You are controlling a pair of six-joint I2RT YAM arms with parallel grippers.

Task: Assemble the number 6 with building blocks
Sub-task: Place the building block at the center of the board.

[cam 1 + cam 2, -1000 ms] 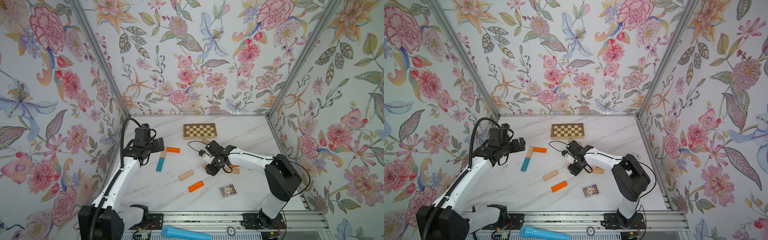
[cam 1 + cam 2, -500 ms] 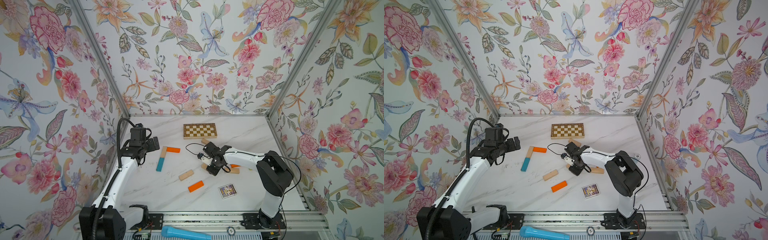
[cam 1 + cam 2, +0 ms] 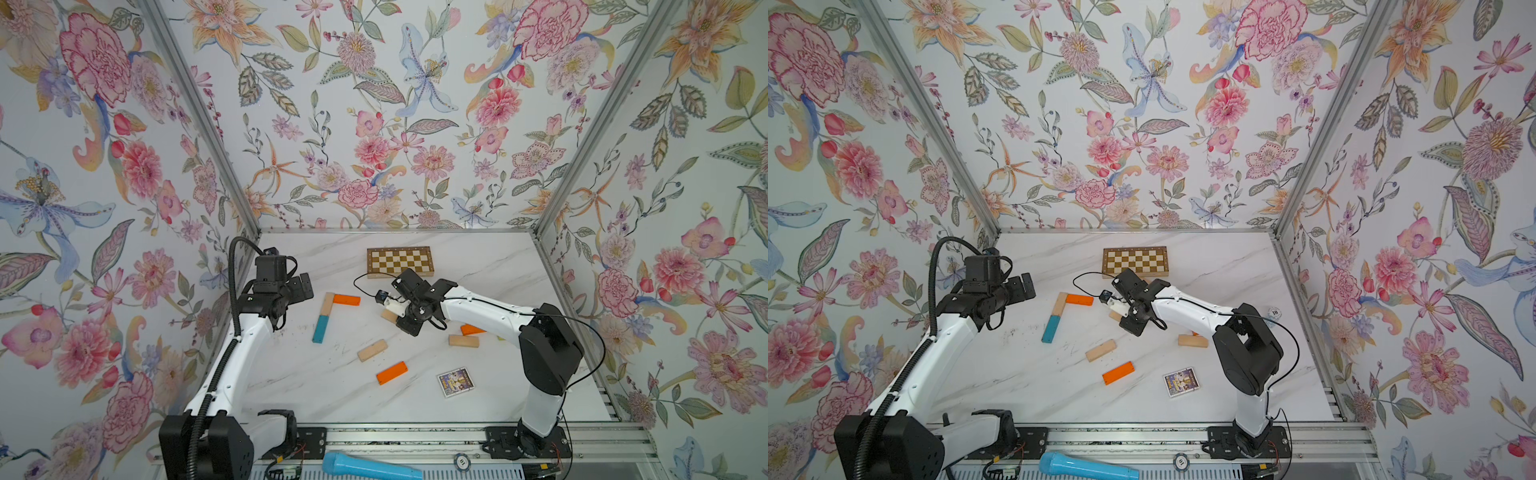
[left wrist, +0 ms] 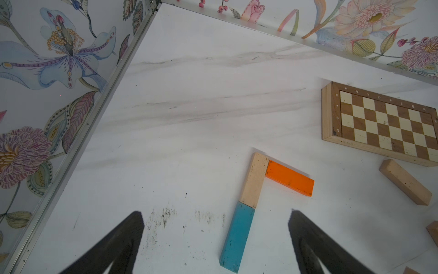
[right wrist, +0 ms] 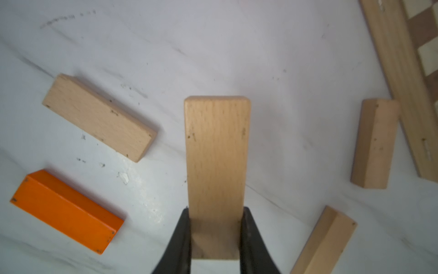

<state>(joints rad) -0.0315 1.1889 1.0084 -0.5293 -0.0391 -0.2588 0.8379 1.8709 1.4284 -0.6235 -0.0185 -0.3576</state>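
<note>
The right gripper (image 5: pixel 216 210) is pinched on the sides of a plain wooden block (image 5: pixel 216 154) near the table's middle. That block is clear of the surface. The left gripper (image 4: pixel 215 211) is spread wide and holds nothing. It hangs over the table's left side, where a pale block (image 4: pixel 254 180), an orange block (image 4: pixel 290 178) and a teal block (image 4: pixel 237 237) lie joined. The table (image 3: pixel 478 257) is white marble with dark scuffs, walled by floral wallpaper (image 3: pixel 374 104). A chessboard (image 4: pixel 384 123) lies by the back edge — its border reads 8, 7, 6, 5.
</note>
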